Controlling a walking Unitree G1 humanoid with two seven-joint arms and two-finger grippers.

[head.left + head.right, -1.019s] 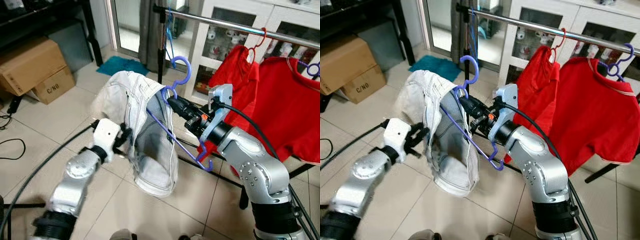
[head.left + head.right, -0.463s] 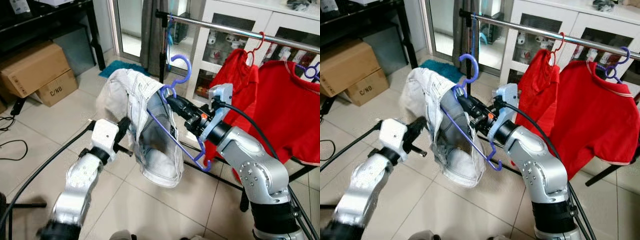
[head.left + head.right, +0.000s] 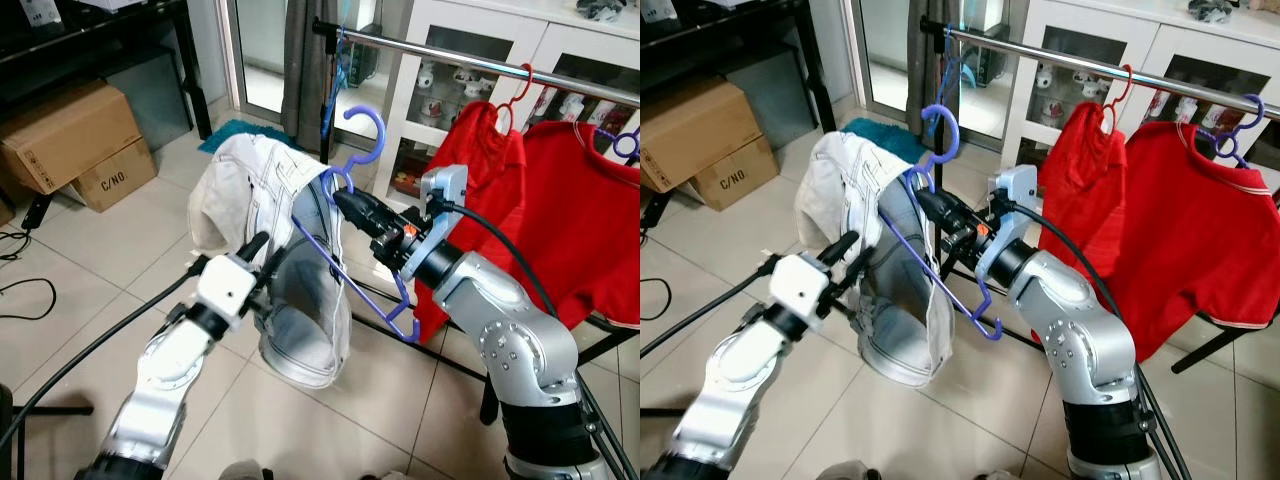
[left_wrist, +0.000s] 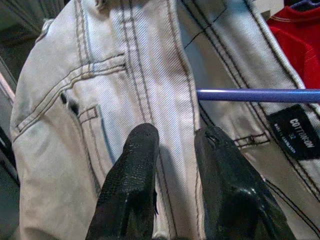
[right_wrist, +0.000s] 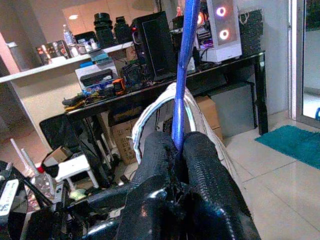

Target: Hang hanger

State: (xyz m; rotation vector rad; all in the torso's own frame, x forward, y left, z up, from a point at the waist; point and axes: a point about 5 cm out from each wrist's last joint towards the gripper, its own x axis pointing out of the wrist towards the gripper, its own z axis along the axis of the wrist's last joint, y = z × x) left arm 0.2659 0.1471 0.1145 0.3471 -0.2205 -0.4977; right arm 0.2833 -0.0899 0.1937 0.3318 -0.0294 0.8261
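Pale denim jeans are draped over a purple hanger, whose hook points up just below and in front of the metal clothes rail. My right gripper is shut on the hanger's neck; in the right wrist view the purple stem rises from between its fingers. My left gripper is at the front of the jeans. The left wrist view has a denim seam between its two open black fingers, under the hanger's bar.
Two red shirts hang on the rail at the right, before a white glass-door cabinet. Cardboard boxes stand at the left under a black desk. A teal mat lies by the door. Rack legs cross the tiled floor.
Half a second ago my left gripper was drawn back from the jeans; it has now moved in and is open at the denim. The right gripper keeps holding the hanger in the same place.
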